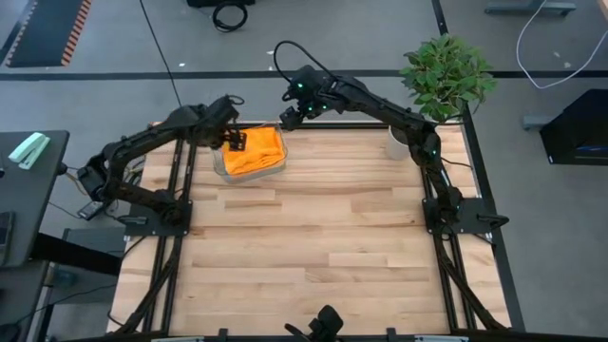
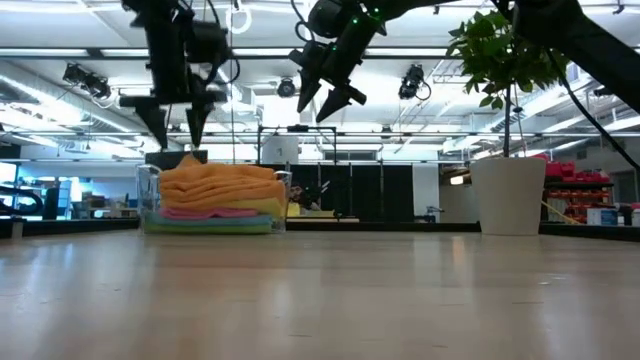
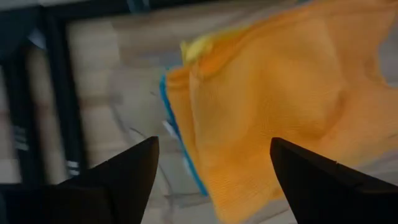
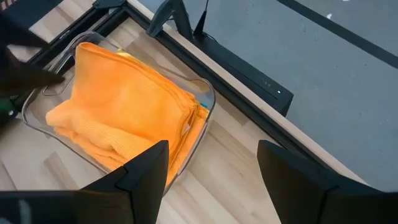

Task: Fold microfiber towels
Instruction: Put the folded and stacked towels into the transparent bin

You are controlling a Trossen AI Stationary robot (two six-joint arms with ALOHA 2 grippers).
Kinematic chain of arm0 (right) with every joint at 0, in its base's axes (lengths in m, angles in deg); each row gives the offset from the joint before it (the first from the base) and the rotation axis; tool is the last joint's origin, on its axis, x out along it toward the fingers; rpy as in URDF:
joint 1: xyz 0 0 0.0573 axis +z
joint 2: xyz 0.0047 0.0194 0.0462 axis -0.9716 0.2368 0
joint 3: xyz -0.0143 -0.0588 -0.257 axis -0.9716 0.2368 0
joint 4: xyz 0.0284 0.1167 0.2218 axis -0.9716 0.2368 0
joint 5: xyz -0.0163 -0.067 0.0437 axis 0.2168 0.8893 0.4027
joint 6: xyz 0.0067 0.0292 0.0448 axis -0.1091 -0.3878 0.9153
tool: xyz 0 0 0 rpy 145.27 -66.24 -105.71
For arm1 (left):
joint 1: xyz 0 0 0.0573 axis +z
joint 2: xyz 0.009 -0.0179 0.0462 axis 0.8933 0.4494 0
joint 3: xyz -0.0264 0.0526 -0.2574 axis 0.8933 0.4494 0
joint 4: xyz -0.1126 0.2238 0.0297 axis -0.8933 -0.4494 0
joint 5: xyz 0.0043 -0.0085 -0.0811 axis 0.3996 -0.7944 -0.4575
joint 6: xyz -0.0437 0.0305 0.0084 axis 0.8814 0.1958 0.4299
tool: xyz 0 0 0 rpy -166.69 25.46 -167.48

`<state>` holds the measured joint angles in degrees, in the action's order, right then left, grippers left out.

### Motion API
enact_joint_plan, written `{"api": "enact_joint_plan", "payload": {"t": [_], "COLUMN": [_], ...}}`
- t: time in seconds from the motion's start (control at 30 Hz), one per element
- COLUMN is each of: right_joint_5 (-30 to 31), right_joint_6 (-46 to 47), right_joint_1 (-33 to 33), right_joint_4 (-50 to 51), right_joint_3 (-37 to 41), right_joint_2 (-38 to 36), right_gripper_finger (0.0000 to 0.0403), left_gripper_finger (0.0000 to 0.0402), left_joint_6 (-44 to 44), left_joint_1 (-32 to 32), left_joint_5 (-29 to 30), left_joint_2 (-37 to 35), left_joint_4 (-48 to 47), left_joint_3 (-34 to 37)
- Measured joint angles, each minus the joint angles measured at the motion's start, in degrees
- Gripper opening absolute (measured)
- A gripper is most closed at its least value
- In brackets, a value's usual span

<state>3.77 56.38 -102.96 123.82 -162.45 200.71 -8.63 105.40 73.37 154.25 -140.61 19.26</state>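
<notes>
At the far left of the pale wooden slatted worktop [image 1: 323, 237] sits a clear plastic tray [image 1: 220, 171] holding a stack of soft microfiber towels, a rumpled orange towel [image 1: 256, 150] on top, with pink, yellow and green layers [image 2: 215, 215] beneath it in the low view. A leafy green plant in a white pot [image 1: 445, 78] stands at the far right. The left claw [image 1: 235, 142] hovers just over the orange towel's left edge, fingers spread and empty. The right claw [image 1: 288, 114] hangs beside the tray, also parted and empty. Likely risks: the loosely heaped top towel could slump over the tray wall, or a descending claw could pinch several layers at once, or drag the light tray.
</notes>
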Motion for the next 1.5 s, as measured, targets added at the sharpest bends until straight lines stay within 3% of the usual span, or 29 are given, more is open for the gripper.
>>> {"api": "enact_joint_plan", "payload": {"t": [0.1, 0.23, 0.33, 0.43, 0.53, 0.63, 0.67, 0.73, 0.87, 1.07, 1.3, 1.5], "right_joint_5": [0.0, -0.5, -2.0, -6.7, -13.4, -11.7, -11.5, -11.4, -6.8, -1.3, -2.9, -2.6], "right_joint_6": [-0.4, -0.8, -1.3, -3.9, -4.6, -3.2, -2.3, -0.2, 1.0, 0.4, 1.3, -3.5], "right_joint_1": [0.0, 0.0, 0.3, 1.3, 3.7, 6.3, 6.9, 7.3, 7.6, 7.7, 7.7, 8.3], "right_joint_4": [0.0, 0.2, 1.7, 0.2, -5.5, -14.1, -18.5, -26.1, -36.2, -41.9, -39.6, -33.0], "right_joint_3": [0.0, 0.0, 0.0, 1.3, 5.0, 12.1, 14.8, 18.6, 22.9, 24.7, 24.5, 24.5], "right_joint_2": [0.0, 0.0, 0.0, 0.0, 1.4, 2.3, 2.3, 2.3, 2.1, 2.9, 6.7, 6.2], "right_gripper_finger": [0.0253, 0.0253, 0.0253, 0.0244, 0.0187, 0.0082, 0.0045, 0.0015, 0.0006, 0.0003, 0.0002, 0.0001], "left_gripper_finger": [0.0315, 0.0296, 0.0258, 0.0191, 0.0099, 0.0018, 0.0014, 0.0018, 0.0008, 0.0007, 0.0005, 0.0006], "left_joint_6": [-1.7, -6.1, -7.3, -8.2, -10.4, -10.9, -11.2, -12.5, -14.6, -17.2, -19.8, -22.5], "left_joint_1": [0.0, -1.3, -3.1, -3.2, -2.6, -2.4, -2.4, -1.7, -0.4, 2.6, 6.4, 8.9], "left_joint_5": [1.8, -0.8, -1.6, -1.6, -0.9, 1.1, 1.5, 1.4, 0.3, -2.2, -2.6, -3.1], "left_joint_2": [0.0, 0.2, 3.0, 5.7, 7.5, 7.8, 7.7, 7.7, 7.5, 7.5, 7.6, 9.3], "left_joint_4": [-3.6, 1.9, 5.5, 7.2, 6.8, 7.3, 7.5, 8.0, 7.7, 8.0, 8.1, 7.9], "left_joint_3": [-5.2, -6.9, -4.4, -2.6, -1.2, -0.9, -0.9, -0.9, -0.9, -0.9, -0.9, -0.9]}}
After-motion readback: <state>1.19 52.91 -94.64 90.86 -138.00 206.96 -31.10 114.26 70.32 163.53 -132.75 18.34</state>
